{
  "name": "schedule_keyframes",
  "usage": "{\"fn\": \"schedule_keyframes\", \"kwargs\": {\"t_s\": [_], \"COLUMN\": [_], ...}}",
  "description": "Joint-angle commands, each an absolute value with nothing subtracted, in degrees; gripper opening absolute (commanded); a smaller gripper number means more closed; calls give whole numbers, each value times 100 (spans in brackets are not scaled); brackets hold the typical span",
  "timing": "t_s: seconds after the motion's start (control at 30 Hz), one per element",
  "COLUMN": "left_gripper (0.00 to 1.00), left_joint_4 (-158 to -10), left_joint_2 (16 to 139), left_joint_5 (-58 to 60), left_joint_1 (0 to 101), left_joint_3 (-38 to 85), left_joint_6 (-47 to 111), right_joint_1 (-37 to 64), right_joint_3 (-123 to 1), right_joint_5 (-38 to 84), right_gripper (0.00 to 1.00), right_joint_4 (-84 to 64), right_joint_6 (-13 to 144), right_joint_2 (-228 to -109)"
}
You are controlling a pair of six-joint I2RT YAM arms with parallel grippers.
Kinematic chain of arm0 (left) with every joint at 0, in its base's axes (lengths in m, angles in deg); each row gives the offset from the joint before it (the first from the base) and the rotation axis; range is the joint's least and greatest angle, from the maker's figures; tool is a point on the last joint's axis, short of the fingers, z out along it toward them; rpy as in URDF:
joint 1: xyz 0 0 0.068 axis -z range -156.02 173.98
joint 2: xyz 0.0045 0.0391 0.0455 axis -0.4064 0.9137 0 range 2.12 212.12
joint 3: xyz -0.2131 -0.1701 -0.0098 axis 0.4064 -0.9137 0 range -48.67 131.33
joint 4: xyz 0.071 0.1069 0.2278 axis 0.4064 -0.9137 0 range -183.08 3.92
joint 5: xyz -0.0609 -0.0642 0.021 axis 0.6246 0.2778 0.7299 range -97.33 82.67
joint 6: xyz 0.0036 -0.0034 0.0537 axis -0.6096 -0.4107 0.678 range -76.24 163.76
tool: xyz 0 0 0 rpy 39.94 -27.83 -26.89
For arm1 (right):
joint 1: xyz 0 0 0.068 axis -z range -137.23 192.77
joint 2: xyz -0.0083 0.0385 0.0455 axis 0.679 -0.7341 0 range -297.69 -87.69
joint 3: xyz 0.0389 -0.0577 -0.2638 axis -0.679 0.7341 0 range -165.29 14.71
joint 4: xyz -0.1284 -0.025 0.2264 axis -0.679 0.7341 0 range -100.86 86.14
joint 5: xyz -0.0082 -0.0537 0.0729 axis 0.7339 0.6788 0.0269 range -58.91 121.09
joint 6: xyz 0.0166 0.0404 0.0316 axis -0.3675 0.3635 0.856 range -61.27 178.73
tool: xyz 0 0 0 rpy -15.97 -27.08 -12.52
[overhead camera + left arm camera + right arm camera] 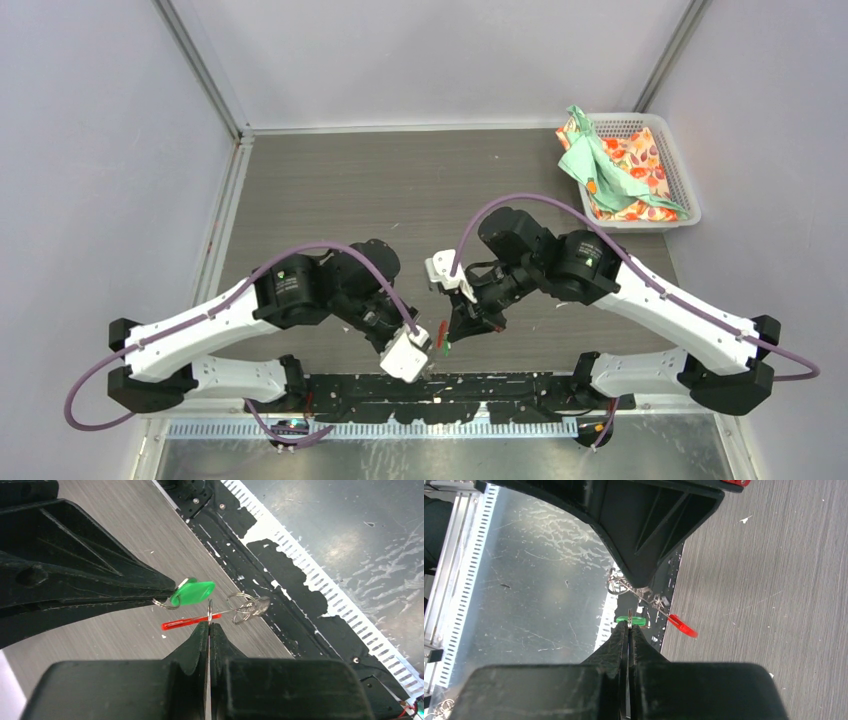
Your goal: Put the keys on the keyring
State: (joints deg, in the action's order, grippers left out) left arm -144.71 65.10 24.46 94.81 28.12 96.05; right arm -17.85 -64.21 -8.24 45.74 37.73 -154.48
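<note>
My left gripper is shut on a thin metal ring of the keyring, high above the near edge of the table. The keyring's red tab sticks out to the left, and silver rings with a silver key hang to the right. My right gripper is shut on the small ring of the green-tagged key, right beside the keyring. The green tag sits close above the red tab. In the top view both grippers meet tip to tip. No black tag shows.
A white basket holding a green cloth and a flowered cloth stands at the back right. A black mounting plate and slotted metal rail run along the near edge, under the grippers.
</note>
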Motion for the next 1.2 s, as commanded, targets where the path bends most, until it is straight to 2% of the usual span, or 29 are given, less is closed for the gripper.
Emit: {"fn": "schedule_keyframes", "kwargs": {"t_s": [0.0, 0.97, 1.17], "left_gripper": [0, 0, 0], "left_joint_4": [-13940, -13248, -13522], "left_joint_2": [6335, 5832, 6060], "left_joint_5": [2309, 2197, 2442], "left_joint_1": [9468, 9465, 9468], "left_joint_3": [2798, 2461, 2742], "left_joint_6": [9513, 9360, 9417], "right_joint_1": [-1817, -1810, -1802], "right_joint_3": [-6528, -5563, -5642], "right_joint_5": [-1102, -1219, -1205], "right_gripper": [1, 1, 1], "right_joint_4": [4186, 2799, 2730], "right_joint_6": [3872, 4026, 4033], "right_joint_2": [-15434, -14560, -14619]}}
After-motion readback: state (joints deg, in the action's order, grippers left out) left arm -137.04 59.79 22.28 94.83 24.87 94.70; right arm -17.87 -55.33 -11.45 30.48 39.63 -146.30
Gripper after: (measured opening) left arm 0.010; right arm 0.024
